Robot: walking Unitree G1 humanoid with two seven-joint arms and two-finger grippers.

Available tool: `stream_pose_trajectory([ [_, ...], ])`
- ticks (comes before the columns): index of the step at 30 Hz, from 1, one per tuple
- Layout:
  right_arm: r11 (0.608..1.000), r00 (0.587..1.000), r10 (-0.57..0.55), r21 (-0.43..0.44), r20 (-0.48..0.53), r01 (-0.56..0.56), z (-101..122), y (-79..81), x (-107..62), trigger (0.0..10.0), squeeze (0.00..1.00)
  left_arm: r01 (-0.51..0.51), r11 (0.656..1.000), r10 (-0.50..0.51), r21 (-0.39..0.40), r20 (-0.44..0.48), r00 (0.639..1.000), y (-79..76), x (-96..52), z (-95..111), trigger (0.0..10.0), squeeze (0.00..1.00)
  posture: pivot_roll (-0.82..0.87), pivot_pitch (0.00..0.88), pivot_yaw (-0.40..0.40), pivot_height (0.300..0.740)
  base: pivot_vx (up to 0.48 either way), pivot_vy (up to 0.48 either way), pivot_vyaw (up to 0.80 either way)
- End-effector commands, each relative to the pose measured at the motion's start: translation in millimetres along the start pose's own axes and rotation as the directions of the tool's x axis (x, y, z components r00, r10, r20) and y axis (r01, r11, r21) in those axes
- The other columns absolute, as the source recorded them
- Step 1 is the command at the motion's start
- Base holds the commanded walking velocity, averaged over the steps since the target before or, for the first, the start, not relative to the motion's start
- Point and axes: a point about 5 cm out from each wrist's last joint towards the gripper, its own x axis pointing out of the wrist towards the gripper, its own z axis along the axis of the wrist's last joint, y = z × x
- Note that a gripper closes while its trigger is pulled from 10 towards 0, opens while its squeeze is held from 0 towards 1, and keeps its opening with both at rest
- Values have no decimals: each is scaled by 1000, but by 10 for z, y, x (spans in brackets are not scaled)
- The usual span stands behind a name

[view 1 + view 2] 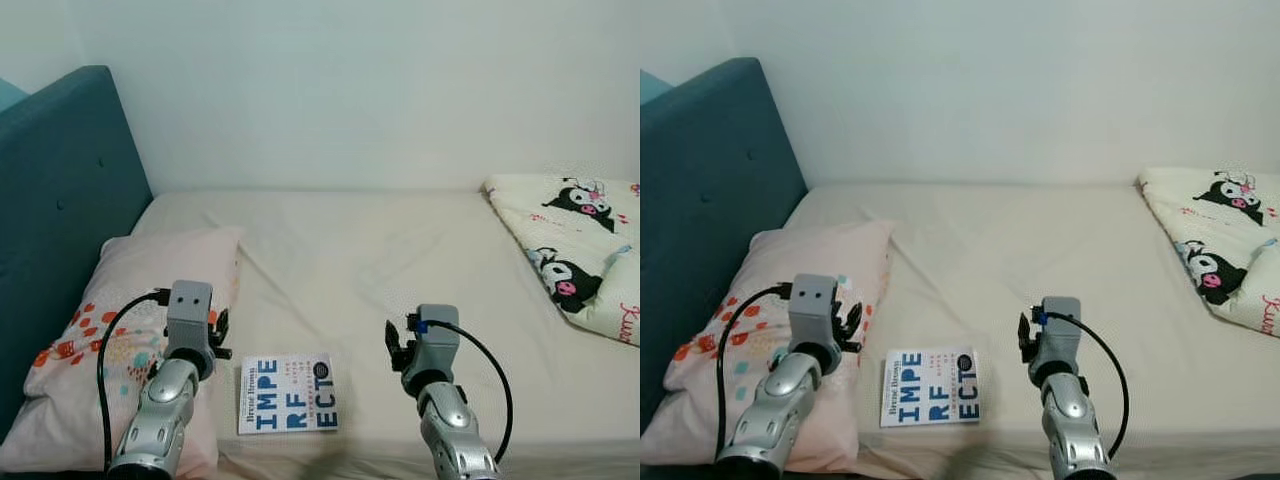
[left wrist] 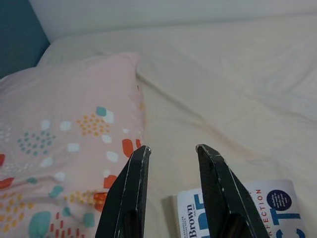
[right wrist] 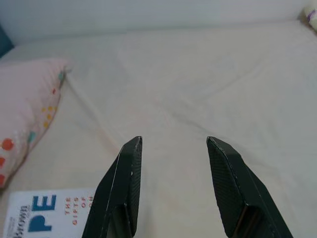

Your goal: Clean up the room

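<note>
Spanning nearly the whole scene, a bed (image 1: pixel 400 260) with a cream sheet is seen, backed by a teal headboard (image 1: pixel 60 200) on the left. A cartoon-print blanket (image 1: pixel 580 250) is bunched at the far right, well apart from everything else. A pink pillow (image 1: pixel 90 340) with coloured spots is laid against the headboard. Just beside its near corner a book (image 1: pixel 288 393) is lying flat, cover up, close to the near edge of the mattress and between the two arms.

The book is judged to be a thin paperback: light, fairly stiff across the cover but apt to flex if gripped by one corner, and smooth enough to slide on the sheet. No gap is offered beneath it, though the soft mattress may be pressed down. A hold across the spine edge, or along a long side pushed off the mattress edge, is judged soundest.

The left gripper (image 2: pixel 171 151) is held above the pillow's edge, fingers parted and empty, the book well below and to the right of them. The right gripper (image 3: pixel 173 141) is poised over bare sheet beside the book, likewise spread and holding nothing.
</note>
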Motion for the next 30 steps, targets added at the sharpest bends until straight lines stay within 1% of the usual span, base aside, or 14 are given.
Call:
stream_pose_trajectory([
  [1,1000,1000,-8,20,-24,8,-47,7,-18,10000,0,23,1000,-23,-5,-1,1000,-28,21,4,10000,0,71,0,19,740,0,0,0],
  [3,1000,999,-16,13,-38,17,-86,2,-26,10000,0,21,1000,-21,0,-9,1000,-44,29,-8,10000,0,79,0,10,740,0,0,0],
  [4,999,999,-21,25,-38,22,-86,10,-23,10000,0,25,1000,-25,4,-7,1000,-72,41,23,10000,0,78,0,11,740,0,0,0],
  [6,1000,1000,-10,28,-24,10,-39,37,17,10000,0,25,1000,-25,-10,9,1000,-85,57,75,10000,0,78,0,15,740,0,0,0],
  [9,1000,1000,-9,20,-26,9,-25,35,48,10000,0,13,1000,-13,-24,6,1000,-80,66,77,10000,0,76,0,16,740,0,0,0],
  [11,999,1000,-16,30,-10,17,41,-11,73,10000,0,22,999,-22,-24,9,1000,-114,42,67,10000,0,76,0,7,740,0,0,0],
  [18,1000,1000,-14,15,-16,15,45,-50,54,10000,0,41,999,-41,-23,1,999,-179,17,37,10000,0,66,0,5,740,0,0,0],
  [22,1000,1000,-14,16,-20,14,20,-39,30,10000,0,52,998,-52,-18,-3,999,-201,8,23,10000,0,62,0,6,740,0,-274,0],
  [30,1000,999,-8,18,-33,9,-14,-27,-2,10000,0,56,998,-57,-28,-7,998,-236,-17,24,10000,0,64,0,0,740,0,-393,0],
])
